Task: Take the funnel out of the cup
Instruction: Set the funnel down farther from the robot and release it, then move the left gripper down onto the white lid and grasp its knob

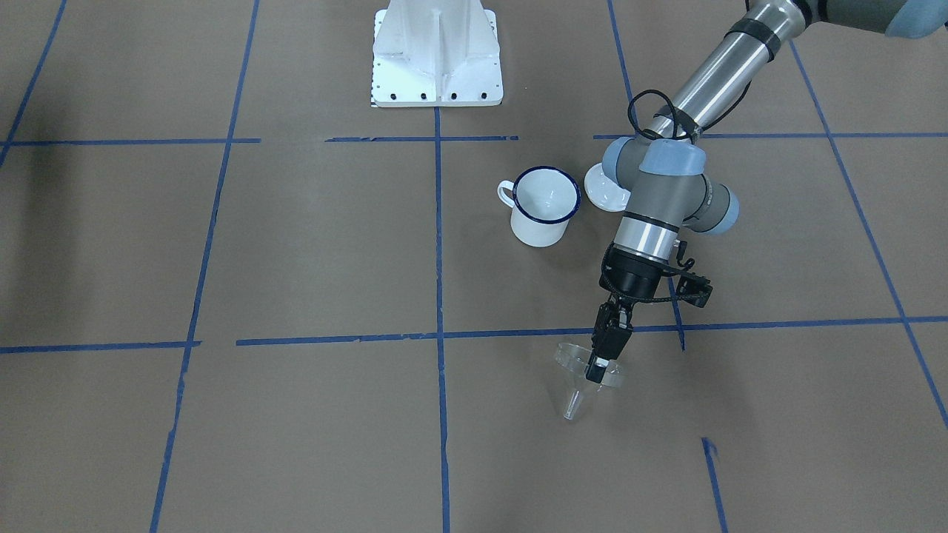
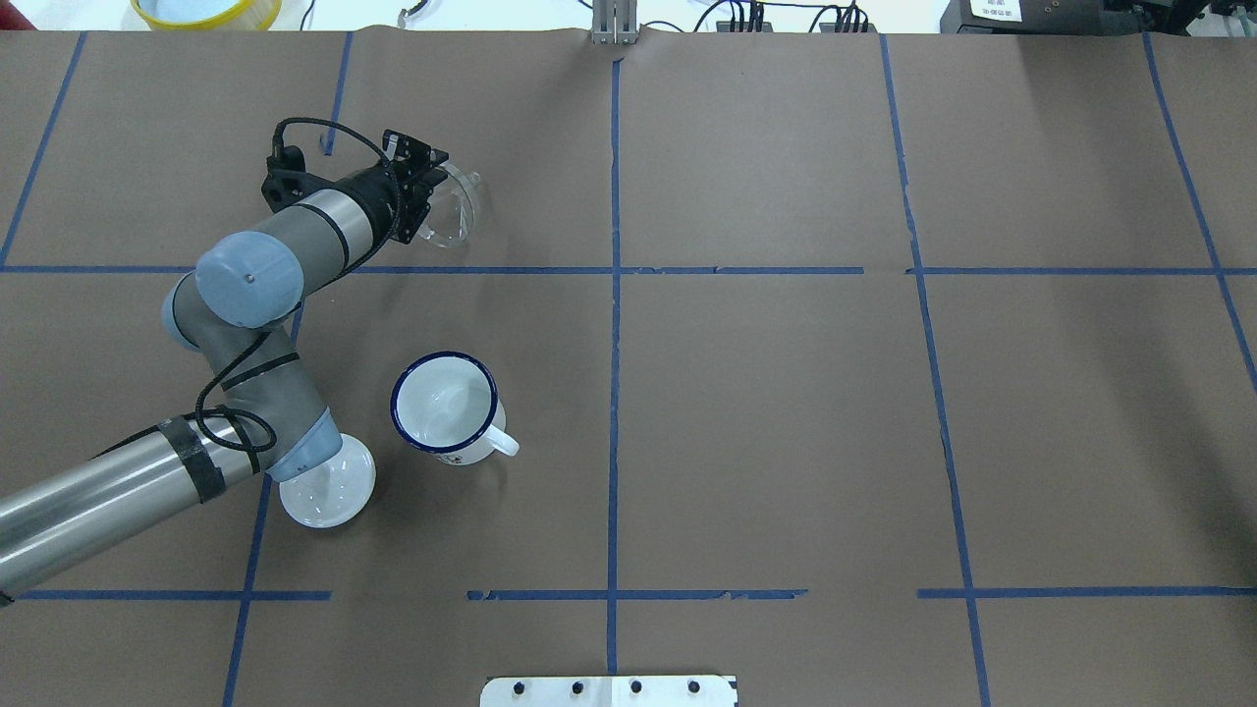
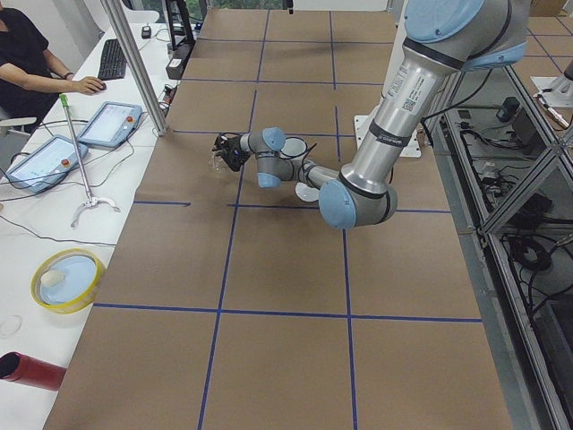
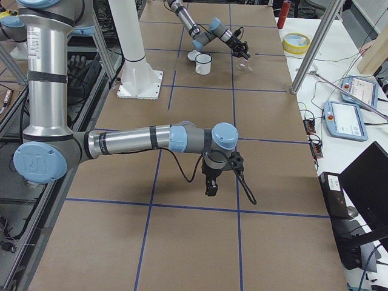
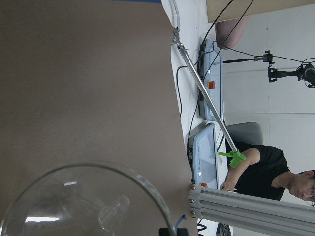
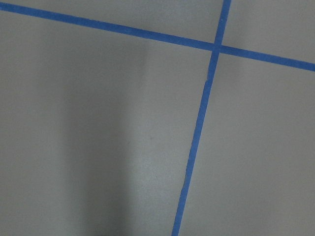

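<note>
While the left tool (image 1: pixel 597 361) opens to let go of the funnel's rim, well apart from the cup (image 1: pixel 544 204), the slick, tilted plastic could slip free.

Bright even overhead light, soft faint shadows; funnel (image 5: pixel 74 196) close-up slightly blurred (small glints).
</note>
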Available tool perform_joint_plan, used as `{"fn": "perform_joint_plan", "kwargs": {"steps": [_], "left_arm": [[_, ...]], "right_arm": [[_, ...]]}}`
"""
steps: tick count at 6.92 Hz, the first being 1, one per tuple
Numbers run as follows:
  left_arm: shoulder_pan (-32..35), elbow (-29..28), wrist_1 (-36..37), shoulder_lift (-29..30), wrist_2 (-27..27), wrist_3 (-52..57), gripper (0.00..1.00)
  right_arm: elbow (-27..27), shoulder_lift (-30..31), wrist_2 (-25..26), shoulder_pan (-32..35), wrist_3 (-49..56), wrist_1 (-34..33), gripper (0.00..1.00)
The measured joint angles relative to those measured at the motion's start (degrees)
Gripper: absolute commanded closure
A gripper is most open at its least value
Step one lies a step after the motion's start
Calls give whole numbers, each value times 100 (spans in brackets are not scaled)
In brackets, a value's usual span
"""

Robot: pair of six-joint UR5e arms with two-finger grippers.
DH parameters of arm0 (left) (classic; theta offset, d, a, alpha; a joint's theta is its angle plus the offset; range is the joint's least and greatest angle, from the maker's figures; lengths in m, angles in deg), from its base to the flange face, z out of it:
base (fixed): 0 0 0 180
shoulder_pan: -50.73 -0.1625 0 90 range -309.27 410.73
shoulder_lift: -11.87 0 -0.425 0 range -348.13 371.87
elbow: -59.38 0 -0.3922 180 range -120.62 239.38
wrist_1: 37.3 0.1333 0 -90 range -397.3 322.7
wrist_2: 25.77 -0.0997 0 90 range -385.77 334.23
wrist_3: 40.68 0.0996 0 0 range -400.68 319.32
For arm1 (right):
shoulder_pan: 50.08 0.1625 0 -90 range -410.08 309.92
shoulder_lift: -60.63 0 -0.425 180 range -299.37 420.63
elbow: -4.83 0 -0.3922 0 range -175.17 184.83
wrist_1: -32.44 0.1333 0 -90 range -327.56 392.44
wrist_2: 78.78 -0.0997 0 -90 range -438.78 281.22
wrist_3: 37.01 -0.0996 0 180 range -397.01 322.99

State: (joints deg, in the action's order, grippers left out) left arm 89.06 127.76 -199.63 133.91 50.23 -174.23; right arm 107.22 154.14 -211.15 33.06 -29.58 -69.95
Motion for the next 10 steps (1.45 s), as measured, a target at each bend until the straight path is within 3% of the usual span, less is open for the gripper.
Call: {"fn": "perform_joint_plan", "kwargs": {"steps": [2, 3, 5, 7, 8, 10], "left_arm": [[68, 476, 293, -183, 458, 398, 0], [80, 1059, 742, -571, 871, 710, 0], [102, 2511, 2332, -1378, 1750, 1649, 0], [114, 3729, 4565, -1807, 2314, 2860, 0], [111, 4109, 5280, -1942, 2470, 3090, 0], [19, 4556, 5888, -2266, 3007, 3169, 4]], "right_arm": [[0, 0, 0, 0, 2, 0, 0], [0, 0, 0, 0, 1, 0, 0], [0, 0, 0, 0, -2, 0, 0], [0, 0, 0, 0, -4, 0, 0], [0, 0, 0, 0, -4, 0, 0], [0, 0, 0, 0, 2, 0, 0]]}}
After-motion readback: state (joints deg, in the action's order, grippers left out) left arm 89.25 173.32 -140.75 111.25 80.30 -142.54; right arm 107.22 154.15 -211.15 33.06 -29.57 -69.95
